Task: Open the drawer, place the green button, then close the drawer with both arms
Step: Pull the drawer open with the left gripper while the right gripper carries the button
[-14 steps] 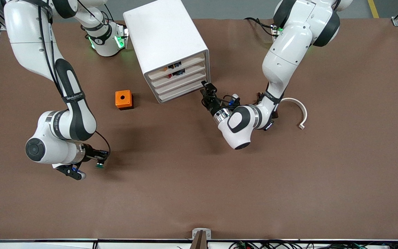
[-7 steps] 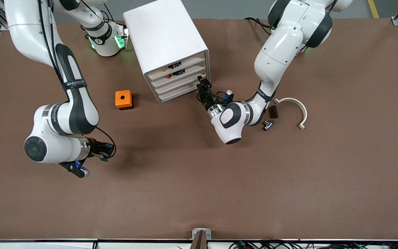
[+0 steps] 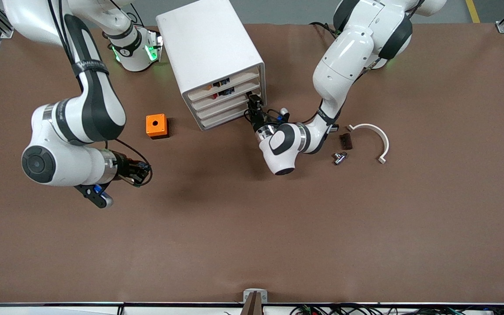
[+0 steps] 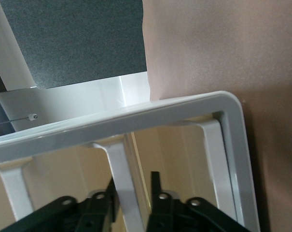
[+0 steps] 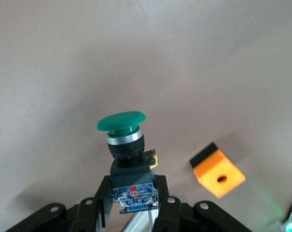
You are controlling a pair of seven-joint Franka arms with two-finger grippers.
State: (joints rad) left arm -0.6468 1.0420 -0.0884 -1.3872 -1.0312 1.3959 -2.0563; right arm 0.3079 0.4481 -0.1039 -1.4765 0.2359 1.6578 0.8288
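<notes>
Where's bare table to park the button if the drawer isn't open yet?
Bare brown table runs along the front-camera edge, nearer than the orange box. It is crowded where the left gripper meets the cabinet. The right gripper holds the button.

An orange box with a hole sits on the brown worktop toward the right arm's end. Toward the left arm's end lie a curved white piece, a dark block and a small metal part.
</notes>
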